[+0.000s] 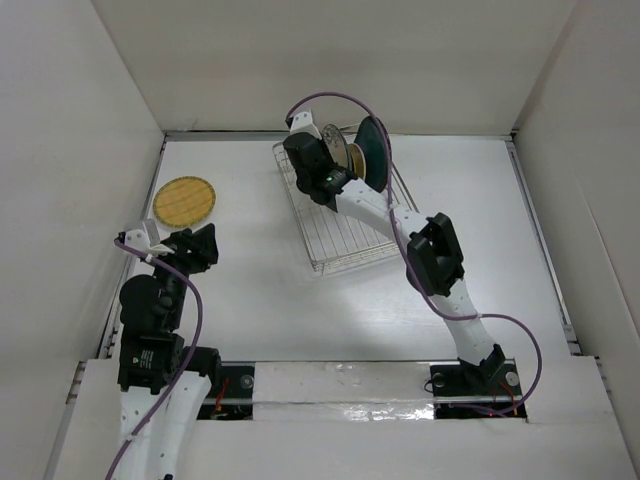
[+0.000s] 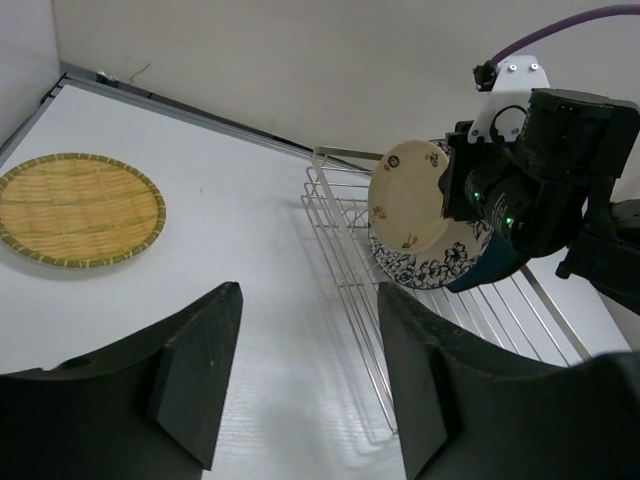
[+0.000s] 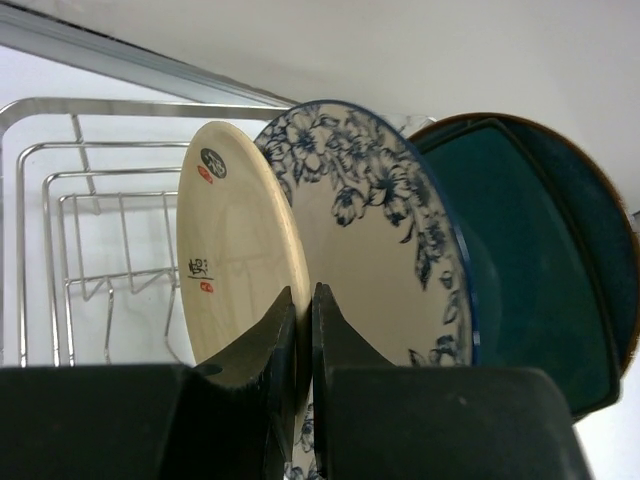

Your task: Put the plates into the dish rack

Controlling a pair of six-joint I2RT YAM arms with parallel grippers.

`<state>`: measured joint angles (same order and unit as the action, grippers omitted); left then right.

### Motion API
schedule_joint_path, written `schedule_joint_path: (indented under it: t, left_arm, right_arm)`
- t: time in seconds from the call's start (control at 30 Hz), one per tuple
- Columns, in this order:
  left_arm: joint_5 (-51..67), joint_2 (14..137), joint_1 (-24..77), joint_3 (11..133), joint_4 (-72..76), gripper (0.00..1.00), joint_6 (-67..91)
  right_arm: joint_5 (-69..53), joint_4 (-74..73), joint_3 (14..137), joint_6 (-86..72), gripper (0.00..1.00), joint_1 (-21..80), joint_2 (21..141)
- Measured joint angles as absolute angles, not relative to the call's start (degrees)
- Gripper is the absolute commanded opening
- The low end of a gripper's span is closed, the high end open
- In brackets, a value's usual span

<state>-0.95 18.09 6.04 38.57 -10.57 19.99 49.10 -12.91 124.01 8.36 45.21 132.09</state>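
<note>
The left arm [image 1: 150, 320] is folded close above its base at the near left, elbow raised, wrist pointing forward and level. The left gripper [image 2: 308, 300] is high over the table with its two dark fingers [image 2: 195, 370] spread wide apart and nothing between them. The right arm [image 1: 440, 270] reaches from its base at the near right, far forward and to the left, almost fully stretched. The right gripper [image 3: 305, 320] has its fingers nearly together, pinching the rim of a cream plate [image 3: 235, 250].

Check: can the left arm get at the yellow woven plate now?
Probably yes. The yellow woven plate lies flat in the open, the left gripper sits open and empty near it, and the dish rack stands aside.
</note>
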Motion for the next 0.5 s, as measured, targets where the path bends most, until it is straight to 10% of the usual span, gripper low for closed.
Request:
schedule_joint_path:
  t: [0.2,0.5]
  left_arm:
    - [-0.93,18.79,6.04,38.57,-10.57,0.37,20.01]
    - [-2.09,26.68,6.04,38.59,-10.63,0.09,20.25]
  right_arm:
    - [46.94,-13.1,121.93,5.93,0.01,46.06,132.79]
    - [41.39,-12.99,119.26,2.31,0.32,45.52,132.99]
